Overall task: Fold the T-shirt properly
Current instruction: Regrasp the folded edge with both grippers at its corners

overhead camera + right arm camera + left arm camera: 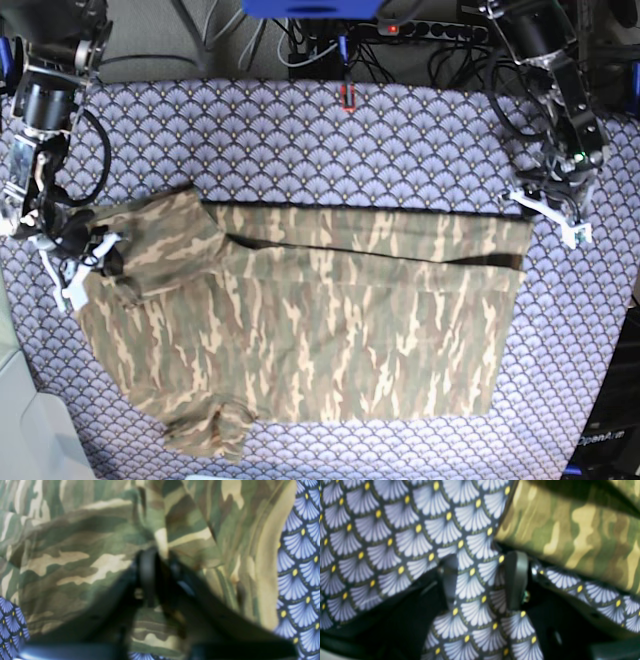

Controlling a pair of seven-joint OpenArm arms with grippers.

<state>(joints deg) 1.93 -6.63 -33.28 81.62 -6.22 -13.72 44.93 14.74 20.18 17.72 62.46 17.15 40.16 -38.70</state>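
T-shirt (320,320) | camouflage print, olive, brown and tan | lies spread flat, lengthwise across the table | top long edge folded over | one sleeve bunched at the near left corner | left end rumpled

We see a table covered by a purple fan-patterned tablecloth (300,140) with yellow dots. Behind its far edge, black cables (440,55) and a power strip (430,30) lie on a dark floor. Lighting is even.
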